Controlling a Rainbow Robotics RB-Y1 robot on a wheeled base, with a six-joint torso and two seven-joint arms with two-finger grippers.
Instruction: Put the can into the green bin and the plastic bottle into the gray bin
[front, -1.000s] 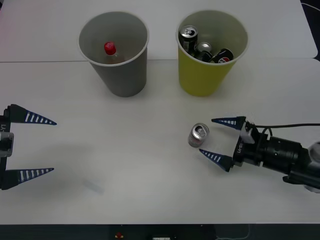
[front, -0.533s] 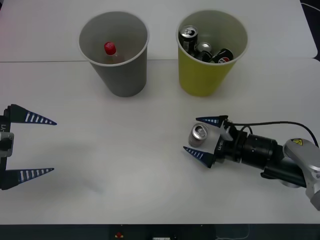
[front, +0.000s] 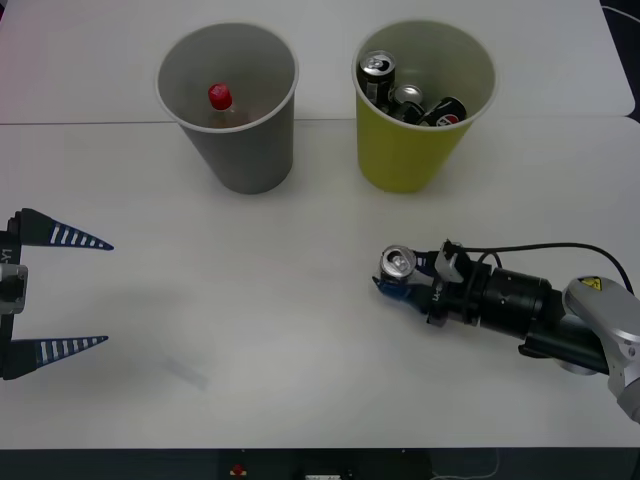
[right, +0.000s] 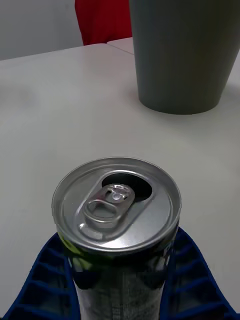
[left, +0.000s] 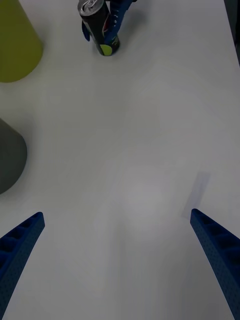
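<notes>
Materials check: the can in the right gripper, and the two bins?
Can: looks like aluminium, with a brushed silver lid, pull tab and glossy printed dark body. Right gripper is shut on it.
Green bin and gray bin: probably molded plastic, with smooth matte walls, thin round rims and uniform colour; cannot rule out coated paper.

The left gripper (left: 120, 250) has its jaws spread wide, with bare white worktop (left: 145, 150) between and ahead of them. Far ahead of the jaws stands the can (left: 100, 27) (upright, silver top showing), clasped on both sides by the blue fingers of the right gripper (left: 102, 25). The green bin (left: 15, 45) and the gray bin (left: 9, 155) stand off to one side, the gray nearer the jaws.
</notes>
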